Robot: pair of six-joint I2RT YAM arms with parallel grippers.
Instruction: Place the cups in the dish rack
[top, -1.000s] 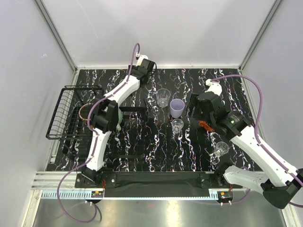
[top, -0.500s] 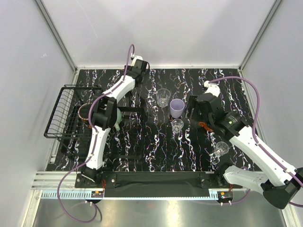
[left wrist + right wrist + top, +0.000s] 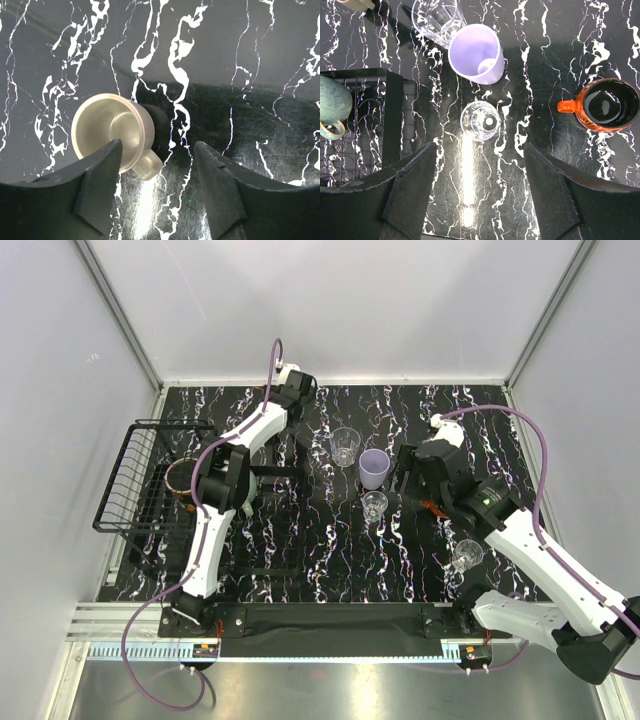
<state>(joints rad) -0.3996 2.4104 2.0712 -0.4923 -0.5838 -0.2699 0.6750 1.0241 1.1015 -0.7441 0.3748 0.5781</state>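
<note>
Jaws of the left gripper (image 3: 157, 145) have narrowed, still apart over the beige mug (image 3: 107, 127), apparently starting a grasp; right gripper (image 3: 480, 147) gapes empty.

Teal mug (image 3: 332, 107): cut off by left edge, right wrist view.
Clear glass (image 3: 436, 20): cut off by top edge, same view.
Red mug (image 3: 433, 508): mostly hidden under right arm (image 3: 520, 530), top view.

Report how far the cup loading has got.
Done: one teal mug and a dark brown-rimmed one sit in the rack. In hand: nothing gripped; the left fingers stand open around the handle of the beige mug, the right fingers open above the small glass. Left: those two, the lavender cup, tall glass, orange mug and another glass, all on the table.
</note>
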